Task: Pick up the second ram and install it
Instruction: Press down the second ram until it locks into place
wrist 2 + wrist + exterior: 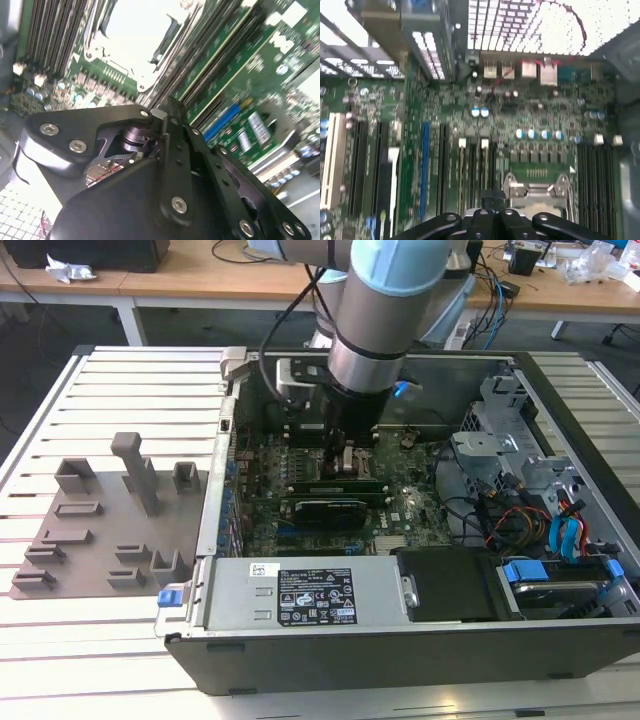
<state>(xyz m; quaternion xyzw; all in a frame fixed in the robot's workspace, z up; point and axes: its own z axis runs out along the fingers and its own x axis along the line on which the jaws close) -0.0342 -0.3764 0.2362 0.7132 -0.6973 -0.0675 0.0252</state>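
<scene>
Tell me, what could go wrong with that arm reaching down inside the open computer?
The gripper sits low over the motherboard, right beside the processor socket; a small sideways slip might knock its metal frame. If the green ram stick under it is tilted in its slot, pushing down could strain the board.

— Green motherboard (330, 485), dotted with black chips?
— Yes, and crossed by one blue slot (424, 165) among black ones.
— Grey fixture plate (90, 530), plain?
— Plain grey, on a pale ribbed desk (120, 390).
— Pale blue and silver arm (385, 300)?
— With a black band.
— Black gripper (167, 117), silver screws. Blue and orange cables (560, 530) too.
</scene>
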